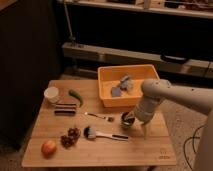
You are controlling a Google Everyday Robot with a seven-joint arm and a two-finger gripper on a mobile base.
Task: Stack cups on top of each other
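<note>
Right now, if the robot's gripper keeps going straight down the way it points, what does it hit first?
Probably the dark grey-black tumbler on the wooden table: the gripper hangs right at it, pointing down, though depth is unclear.

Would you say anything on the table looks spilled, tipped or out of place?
Nothing stands out. The gripper is at a dark cup beside the yellow bin; apple, grapes and utensils lie undisturbed.

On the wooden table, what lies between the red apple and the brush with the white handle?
In the camera view, a dark bunch of grapes lies between the red apple and the white-handled brush. The gripper is further right, at a dark cup.
</note>
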